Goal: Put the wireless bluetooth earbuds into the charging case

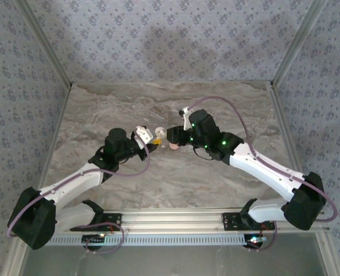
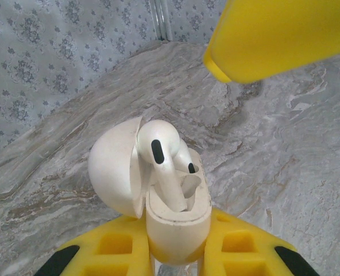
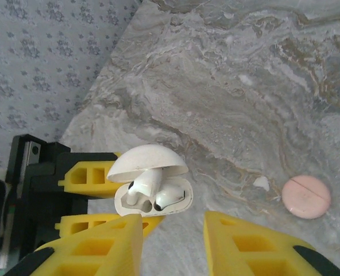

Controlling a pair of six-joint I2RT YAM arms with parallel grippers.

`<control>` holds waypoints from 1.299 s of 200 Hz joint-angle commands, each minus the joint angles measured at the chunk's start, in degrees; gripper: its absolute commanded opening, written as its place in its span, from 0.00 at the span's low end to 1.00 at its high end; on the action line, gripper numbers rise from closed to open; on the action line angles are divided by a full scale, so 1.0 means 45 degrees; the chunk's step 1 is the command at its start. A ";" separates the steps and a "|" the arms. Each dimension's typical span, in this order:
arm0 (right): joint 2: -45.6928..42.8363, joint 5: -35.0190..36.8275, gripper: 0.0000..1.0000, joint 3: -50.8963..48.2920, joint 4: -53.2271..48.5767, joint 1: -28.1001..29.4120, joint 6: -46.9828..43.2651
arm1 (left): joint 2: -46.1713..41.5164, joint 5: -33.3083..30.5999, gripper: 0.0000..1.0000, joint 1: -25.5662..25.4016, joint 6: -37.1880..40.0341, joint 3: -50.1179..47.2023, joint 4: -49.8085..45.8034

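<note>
**A:** How do the left jaws stand?

**B:** The left gripper [image 2: 178, 250] pinches the charging case [image 2: 178, 221] by its lower body, one yellow finger on each side. The bottom edge of its wrist view crops the fingers, so part of the grip is cut off.

**A:** And the right?

**B:** The right gripper [image 3: 173, 224] has its fingers spread, with bare marble between them and nothing held. It hangs just to the right of the case and apart from it. In the left wrist view one of its fingers [image 2: 273, 34] is a blurred yellow mass at the top edge, mostly cropped.

**A:** Where are the earbuds?

**B:** Both are in the case, whose lid [image 2: 112, 172] is swung open. The taller earbud [image 2: 161, 167] goes stem-down into its well, with its head well above the rim. I can't tell how deep the stem reaches. The second earbud [image 2: 184, 155] lies low behind it, largely hidden there. The right wrist view shows it nestled in its well. I can't tell whether the case's base touches the table [image 3: 244, 86].

**A:** Anything further out?

**B:** A round pink puck [image 3: 306, 196] lies on the marble near the right gripper. Just beside it is a white fleck [image 3: 262, 183], too small to identify. From overhead the case is only a pale blot between the two grippers, and the earbuds can't be made out.
</note>
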 commanded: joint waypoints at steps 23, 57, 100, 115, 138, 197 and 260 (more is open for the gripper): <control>0.0766 -0.1833 0.36 0.1765 -0.1037 -0.0126 0.2789 | -0.0040 -0.0075 0.14 -0.0091 0.0059 0.0019 0.0566; 0.1448 -0.1551 0.39 0.2573 -0.1736 -0.0029 0.2572 | -0.0020 -0.0040 0.14 -0.0097 0.0059 0.0065 0.0569; 0.1886 -0.1098 0.42 0.2924 -0.2203 0.0021 0.2390 | -0.0098 -0.0075 0.14 -0.0101 0.0059 0.0064 0.0462; 0.2022 -0.1109 0.42 0.2988 -0.2157 0.0055 0.2318 | -0.0120 -0.0094 0.14 -0.0096 0.0059 0.0075 0.0422; 0.2219 -0.1120 0.42 0.3110 -0.2114 0.0078 0.2178 | -0.0156 -0.0095 0.14 -0.0107 0.0021 0.0065 0.0383; 0.2595 -0.1202 0.40 0.3343 -0.2102 0.0100 0.1884 | -0.0254 -0.0153 0.14 -0.0101 0.0020 0.0104 0.0247; 0.2792 -0.0958 0.37 0.3489 -0.2470 0.0177 0.1726 | -0.0313 -0.0195 0.14 -0.0094 -0.0014 0.0122 0.0192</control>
